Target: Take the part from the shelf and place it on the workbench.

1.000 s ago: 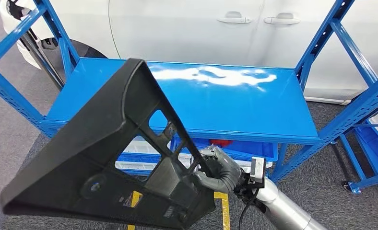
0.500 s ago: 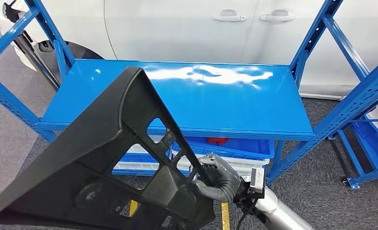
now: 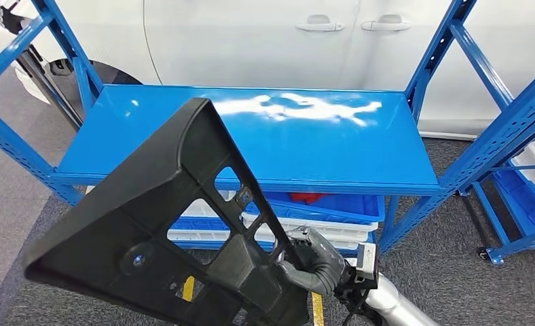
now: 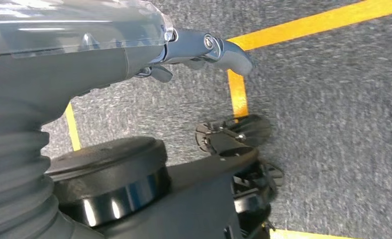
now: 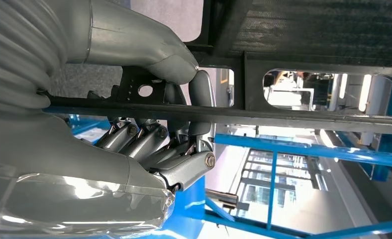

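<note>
Since the earlier frame, the black part (image 3: 163, 231) had risen slightly and shifted right in the head view. It was held tilted in front of the blue shelf (image 3: 251, 136), gripped at its lower edge by the right robot hand (image 3: 316, 261). The left robot hand (image 4: 204, 47) hung over grey floor (image 4: 333, 99), fingers extended, holding nothing.
</note>
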Robot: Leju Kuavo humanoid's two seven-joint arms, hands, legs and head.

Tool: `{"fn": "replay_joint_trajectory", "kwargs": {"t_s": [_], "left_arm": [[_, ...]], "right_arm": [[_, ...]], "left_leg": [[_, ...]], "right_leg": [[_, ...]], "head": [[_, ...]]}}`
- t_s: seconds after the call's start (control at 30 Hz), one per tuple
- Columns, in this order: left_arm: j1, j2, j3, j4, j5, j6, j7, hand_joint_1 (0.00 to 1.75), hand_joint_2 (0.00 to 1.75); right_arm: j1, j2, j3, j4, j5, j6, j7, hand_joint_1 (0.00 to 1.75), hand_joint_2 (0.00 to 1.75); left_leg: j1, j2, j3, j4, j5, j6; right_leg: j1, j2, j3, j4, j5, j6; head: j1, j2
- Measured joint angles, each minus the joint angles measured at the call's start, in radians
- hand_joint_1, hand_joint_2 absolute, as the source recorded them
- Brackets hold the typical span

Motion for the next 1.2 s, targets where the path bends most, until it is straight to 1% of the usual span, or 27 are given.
{"fn": "replay_joint_trajectory", "kwargs": {"t_s": [0.07, 0.17, 0.2, 0.23, 0.27, 0.3, 0.37, 0.4, 0.5, 0.53, 0.57, 0.6, 0.67, 0.7, 0.73, 0.77, 0.8, 0.83, 0.87, 0.9, 0.93, 0.97, 1.03, 1.07, 1.1, 1.17, 1.2], "left_arm": [[-0.001, -0.003, 0.0, 0.0, 0.0, 0.0, 0.001, 0.0, 1.75], [-0.004, -0.004, 0.0, 0.001, 0.003, -0.001, 0.002, 0.0, 1.75], [-0.003, -0.004, 0.0, 0.001, 0.004, -0.002, 0.002, 0.0, 1.75], [-0.003, -0.004, 0.0, 0.001, 0.004, -0.002, 0.002, 0.0, 1.75], [-0.003, -0.004, 0.0, 0.001, 0.005, -0.003, 0.002, 0.0, 1.75], [-0.003, -0.005, 0.0, 0.001, 0.005, -0.003, 0.002, 0.0, 1.75], [-0.003, -0.006, 0.0, 0.001, 0.005, -0.003, 0.002, 0.0, 1.75], [-0.003, -0.007, 0.0, 0.001, 0.006, -0.003, 0.002, 0.0, 1.75], [-0.003, -0.007, 0.0, 0.001, 0.007, -0.003, 0.002, 0.0, 1.75], [-0.003, -0.008, 0.0, 0.001, 0.007, -0.004, 0.002, 0.0, 1.75], [-0.002, -0.008, 0.0, 0.001, 0.008, -0.004, 0.002, 0.0, 1.75], [-0.001, -0.008, 0.0, 0.001, 0.008, -0.004, 0.002, 0.0, 1.75], [-0.001, -0.008, 0.0, 0.001, 0.008, -0.005, 0.002, 0.0, 1.75], [-0.001, -0.008, 0.0, 0.001, 0.008, -0.006, 0.002, 0.0, 1.75], [-0.001, -0.008, 0.0, 0.001, 0.008, -0.008, 0.002, 0.0, 1.75], [-0.001, -0.007, 0.0, 0.001, 0.008, -0.01, 0.002, 0.0, 1.75], [-0.002, -0.007, 0.0, 0.001, 0.009, -0.011, 0.002, 0.0, 1.75], [-0.002, -0.007, 0.0, 0.001, 0.009, -0.012, 0.002, 0.0, 1.75], [-0.003, -0.007, 0.0, 0.001, 0.01, -0.014, 0.001, 0.0, 1.75], [-0.004, -0.007, 0.0, 0.001, 0.011, -0.015, 0.0, 0.0, 1.75], [-0.004, -0.007, 0.0, 0.001, 0.013, -0.016, -0.001, 0.0, 1.75], [-0.004, -0.007, 0.0, 0.001, 0.014, -0.016, -0.002, 0.0, 1.75], [-0.002, -0.006, 0.0, 0.001, 0.016, -0.017, -0.002, 0.0, 1.75], [-0.003, -0.006, 0.0, 0.001, 0.016, -0.017, -0.002, 0.0, 1.75], [-0.004, -0.006, 0.0, 0.001, 0.017, -0.018, -0.003, 0.0, 1.75], [-0.005, -0.006, 0.0, 0.001, 0.016, -0.018, -0.003, 0.0, 1.75], [-0.005, -0.006, 0.0, 0.001, 0.016, -0.018, -0.003, 0.0, 1.75]], "right_arm": [[0.006, 0.0, -0.006, -0.002, -0.002, -0.004, 0.003, 1.75, 1.75], [0.009, 0.002, -0.011, -0.002, -0.006, -0.006, 0.011, 1.75, 1.75], [0.01, 0.002, -0.012, -0.001, -0.008, -0.006, 0.013, 1.75, 1.75], [0.01, 0.002, -0.014, -0.001, -0.009, -0.006, 0.014, 1.75, 1.75], [0.011, 0.002, -0.015, -0.001, -0.01, -0.006, 0.016, 1.75, 1.75], [0.01, 0.002, -0.017, 0.0, -0.01, -0.006, 0.016, 1.75, 1.75], [0.008, 0.003, -0.02, -0.001, -0.01, -0.006, 0.017, 1.75, 1.75], [0.007, 0.003, -0.021, -0.001, -0.01, -0.006, 0.017, 1.75, 1.75], [0.005, 0.002, -0.022, -0.001, -0.012, -0.005, 0.021, 1.75, 1.75], [0.004, 0.0, -0.023, -0.001, -0.014, -0.004, 0.025, 1.75, 1.75], [0.003, -0.001, -0.023, -0.001, -0.016, -0.002, 0.029, 1.75, 1.75], [0.001, -0.002, -0.024, -0.001, -0.019, -0.001, 0.035, 1.75, 1.75], [0.0, -0.003, -0.028, -0.001, -0.023, -0.001, 0.044, 1.75, 1.75], [0.001, -0.003, -0.029, -0.001, -0.023, -0.001, 0.048, 1.75, 1.75], [0.001, -0.003, -0.031, -0.001, -0.023, -0.001, 0.05, 1.75, 1.75], [0.002, -0.003, -0.032, -0.001, -0.023, -0.001, 0.051, 1.75, 1.75], [0.002, -0.003, -0.034, -0.001, -0.023, -0.001, 0.051, 1.75, 1.75], [0.002, -0.003, -0.037, -0.002, -0.023, -0.001, 0.052, 1.75, 1.75], [0.003, -0.003, -0.04, -0.004, -0.023, -0.002, 0.052, 1.75, 1.75], [0.003, -0.004, -0.044, -0.006, -0.023, -0.002, 0.053, 1.75, 1.75], [0.004, -0.004, -0.047, -0.008, -0.022, -0.002, 0.054, 1.75, 1.75], [0.004, -0.005, -0.051, -0.009, -0.022, -0.002, 0.054, 1.75, 1.75], [0.007, -0.005, -0.058, -0.009, -0.022, -0.002, 0.055, 1.75, 1.75], [0.01, -0.005, -0.062, -0.009, -0.022, -0.002, 0.055, 1.75, 1.75], [0.012, -0.004, -0.066, -0.009, -0.022, -0.002, 0.055, 1.75, 1.75], [0.015, -0.001, -0.075, -0.009, -0.022, -0.002, 0.055, 1.75, 1.75], [0.016, 0.001, -0.079, -0.009, -0.023, -0.002, 0.055, 1.75, 1.75]], "left_leg": [[0.003, 0.004, -0.008, -0.01, 0.016, 0.014], [0.003, 0.008, -0.033, -0.013, 0.036, 0.021], [0.003, 0.009, -0.044, -0.012, 0.044, 0.021], [0.003, 0.01, -0.055, -0.011, 0.051, 0.02], [0.003, 0.01, -0.066, -0.009, 0.059, 0.018], [0.003, 0.01, -0.077, -0.008, 0.068, 0.015], [0.003, 0.01, -0.092, -0.004, 0.082, 0.006], [0.002, 0.01, -0.095, -0.003, 0.089, 0.001], [0.004, 0.009, -0.097, -0.007, 0.11, -0.018], [0.005, 0.008, -0.103, -0.001, 0.101, -0.025], [0.006, 0.007, -0.113, 0.02, 0.072, -0.031], [0.008, 0.006, -0.128, 0.061, 0.024, -0.037], [0.008, 0.006, -0.16, 0.188, -0.081, -0.046], [0.008, 0.006, -0.167, 0.248, -0.107, -0.049], [0.008, 0.006, -0.162, 0.282, -0.109, -0.05], [0.008, 0.006, -0.141, 0.284, -0.091, -0.049], [0.008, 0.005, -0.103, 0.251, -0.067, -0.045], [0.007, 0.004, -0.049, 0.188, -0.051, -0.04], [0.005, 0.001, 0.011, 0.108, -0.051, -0.033], [0.003, -0.002, 0.056, 0.043, -0.058, -0.026], [0.0, -0.004, 0.084, -0.003, -0.067, -0.019], [-0.004, -0.005, 0.093, -0.025, -0.071, -0.012], [-0.004, -0.002, 0.084, -0.034, -0.051, 0.002], [-0.004, 0.0, 0.077, -0.038, -0.038, 0.01], [-0.002, 0.002, 0.067, -0.042, -0.024, 0.015], [-0.002, 0.004, 0.037, -0.041, 0.002, 0.021], [-0.003, 0.005, 0.02, -0.04, 0.015, 0.02]], "right_leg": [[-0.002, 0.0, -0.016, 0.034, -0.039, 0.009], [-0.008, 0.001, -0.074, 0.208, -0.161, 0.016], [-0.011, 0.001, -0.084, 0.256, -0.182, 0.019], [-0.013, 0.0, -0.077, 0.271, -0.183, 0.021], [-0.015, 0.0, -0.049, 0.242, -0.164, 0.022], [-0.017, -0.001, -0.004, 0.181, -0.137, 0.022], [-0.016, -0.006, 0.088, 0.041, -0.105, 0.019], [-0.013, -0.007, 0.112, 0.001, -0.101, 0.016], [-0.007, -0.004, 0.109, -0.016, -0.086, -0.001], [-0.007, -0.006, 0.1, -0.017, -0.076, -0.009], [-0.009, -0.008, 0.09, -0.019, -0.064, -0.018], [-0.01, -0.01, 0.077, -0.021, -0.05, -0.025], [-0.007, -0.012, 0.046, -0.02, -0.026, -0.031], [-0.005, -0.012, 0.03, -0.019, -0.014, -0.031], [-0.003, -0.012, 0.014, -0.018, -0.002, -0.031], [-0.002, -0.012, -0.002, -0.017, 0.01, -0.03], [-0.001, -0.012, -0.018, -0.016, 0.021, -0.028], [0.0, -0.011, -0.032, -0.015, 0.032, -0.026], [0.002, -0.01, -0.043, -0.013, 0.041, -0.022], [0.002, -0.01, -0.049, -0.012, 0.051, -0.018], [0.001, -0.01, -0.053, -0.012, 0.06, -0.012], [-0.001, -0.009, -0.054, -0.013, 0.068, -0.006], [-0.005, -0.007, -0.059, -0.012, 0.073, 0.006], [-0.006, -0.006, -0.066, 0.002, 0.052, 0.011], [-0.008, -0.004, -0.078, 0.036, 0.012, 0.014], [-0.011, -0.003, -0.108, 0.157, -0.097, 0.018], [-0.012, -0.003, -0.119, 0.224, -0.131, 0.021]], "head": [[0.0, 0.0], [0.0, 0.0], [0.0, 0.0], [0.0, 0.0], [0.0, 0.0], [0.0, 0.0], [0.0, 0.0], [0.0, 0.0], [0.0, 0.0], [0.0, 0.0], [0.0, 0.0], [0.0, 0.0], [0.0, 0.0], [0.0, 0.0], [0.0, 0.0], [0.0, 0.0], [0.0, 0.0], [0.0, 0.0], [0.0, 0.0], [0.0, 0.0], [0.0, 0.0], [0.0, 0.0], [0.0, 0.0], [0.0, 0.0], [0.0, 0.0], [0.0, 0.0], [0.0, 0.0]]}}
